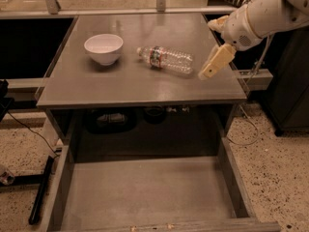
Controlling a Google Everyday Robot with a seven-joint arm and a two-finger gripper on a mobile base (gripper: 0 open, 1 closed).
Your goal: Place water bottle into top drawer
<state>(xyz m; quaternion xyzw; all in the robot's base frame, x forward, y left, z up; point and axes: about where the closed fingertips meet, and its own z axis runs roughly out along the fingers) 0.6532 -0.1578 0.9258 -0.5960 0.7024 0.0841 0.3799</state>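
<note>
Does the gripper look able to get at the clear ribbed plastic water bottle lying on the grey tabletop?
Probably yes: the gripper hovers by the base end of the clear ribbed plastic water bottle, nothing lies between them, and the white bowl sits apart beyond the cap.

A white bowl is set upright on the grey tabletop, well apart from the jaws of the gripper, which is held above the tabletop's right edge.

Plain grey tabletop. White bowl upright toward the back left, water bottle lying on its side right of it, cap end toward the bowl. Off by the right edge, the gripper, near the bottle's base.
</note>
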